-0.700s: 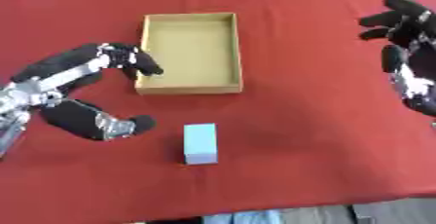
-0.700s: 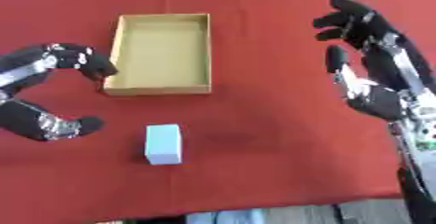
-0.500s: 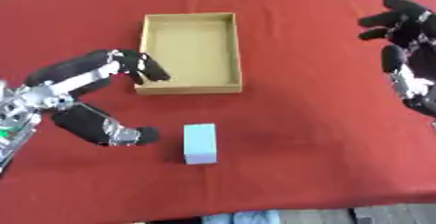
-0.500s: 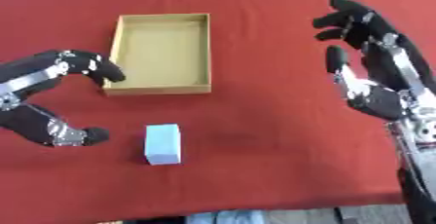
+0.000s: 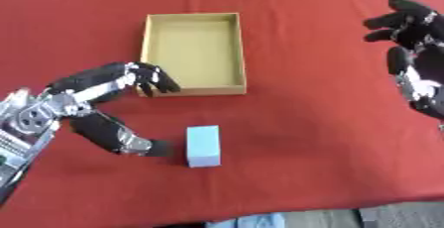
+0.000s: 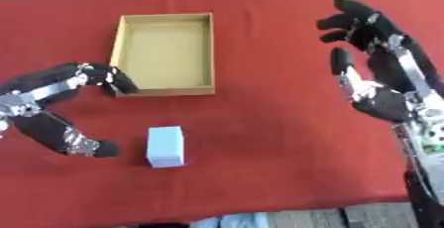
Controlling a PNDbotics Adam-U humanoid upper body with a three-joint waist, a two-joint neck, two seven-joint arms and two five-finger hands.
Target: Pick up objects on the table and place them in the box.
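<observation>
Pale-blue block [image 5: 203, 145] looked light and rigid, so my left hand [image 5: 95, 107], spread wide beside it, should pinch its opposite sides.

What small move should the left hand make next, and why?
Probably slide the left hand a little toward the block so that thumb and fingers come to either side of it. The hand is open with its thumb tip just beside the block, not yet touching, and the box is empty. The right hand hangs open, far off.
</observation>
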